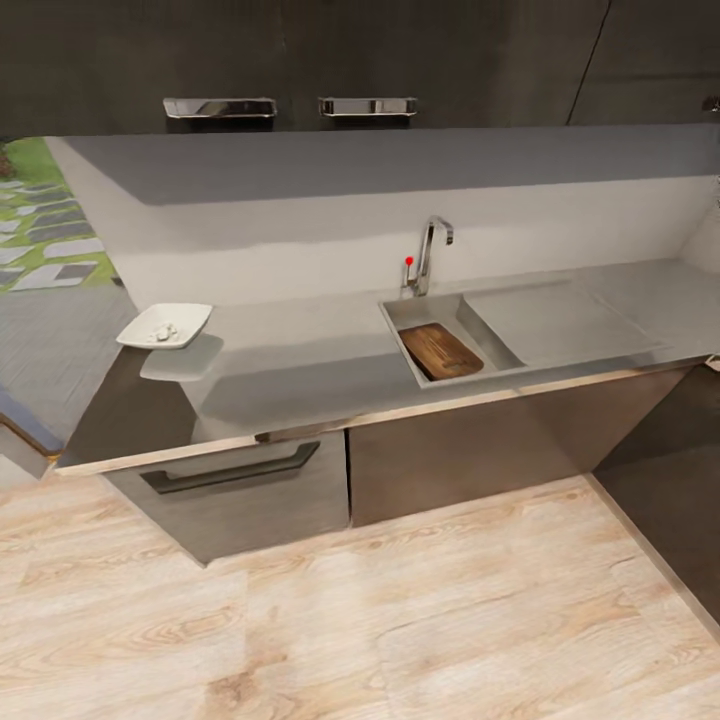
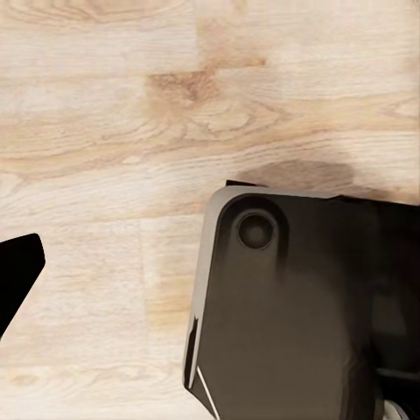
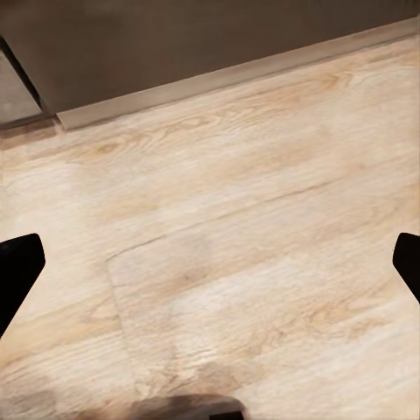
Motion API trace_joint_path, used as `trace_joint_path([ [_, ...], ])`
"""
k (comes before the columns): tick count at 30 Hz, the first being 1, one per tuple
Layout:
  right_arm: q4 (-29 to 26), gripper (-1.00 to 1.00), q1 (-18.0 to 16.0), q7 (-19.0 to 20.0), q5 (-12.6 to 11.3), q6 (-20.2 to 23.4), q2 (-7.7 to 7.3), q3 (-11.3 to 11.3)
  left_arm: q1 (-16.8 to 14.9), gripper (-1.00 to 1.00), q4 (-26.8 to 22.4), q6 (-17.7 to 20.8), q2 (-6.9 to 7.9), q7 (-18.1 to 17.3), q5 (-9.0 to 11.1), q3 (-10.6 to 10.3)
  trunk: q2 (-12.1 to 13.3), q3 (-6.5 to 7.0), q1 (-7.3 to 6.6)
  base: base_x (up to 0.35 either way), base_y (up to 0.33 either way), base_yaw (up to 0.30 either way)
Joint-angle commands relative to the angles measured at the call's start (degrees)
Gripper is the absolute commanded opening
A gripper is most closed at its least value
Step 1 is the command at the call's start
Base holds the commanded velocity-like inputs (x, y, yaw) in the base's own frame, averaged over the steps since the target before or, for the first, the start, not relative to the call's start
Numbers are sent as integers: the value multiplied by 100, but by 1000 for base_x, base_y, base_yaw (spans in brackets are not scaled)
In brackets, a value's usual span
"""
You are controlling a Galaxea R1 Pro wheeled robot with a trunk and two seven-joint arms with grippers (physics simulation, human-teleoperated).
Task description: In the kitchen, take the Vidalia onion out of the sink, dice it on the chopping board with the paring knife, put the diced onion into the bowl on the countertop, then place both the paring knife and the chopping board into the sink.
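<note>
1. Right gripper: fingers spread wide, bare wood floor between them, cabinet base ahead.
2. Left finger: the robot's dark base crowds the space opposite it.
3. Chopping board fills the sink basin.

No text, label, brand, number or sign can be read on anything here.
</note>
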Motion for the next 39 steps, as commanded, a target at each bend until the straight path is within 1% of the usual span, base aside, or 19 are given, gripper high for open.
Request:
trace_joint_path([
  [1,1,100,-3,-3,18,-16,1,-26,3,100,-8,-4,2,-26,54,-8,-8,2,3,0,0,0],
  [5,3,100,-3,-23,18,-17,2,-26,3,100,-8,-5,2,-26,55,-8,-8,38,3,0,0,0],
  [10,3,100,-3,-166,18,-10,2,-26,3,100,-8,-4,2,-26,53,-8,-8,84,3,0,0,0],
  [13,2,100,-3,-183,18,-10,2,-26,3,100,-8,-4,2,-26,53,-8,-8,111,3,0,0,0],
  [39,3,100,-3,-189,18,-14,2,-20,3,100,-8,-6,2,-26,53,-8,-8,348,3,0,0,0],
])
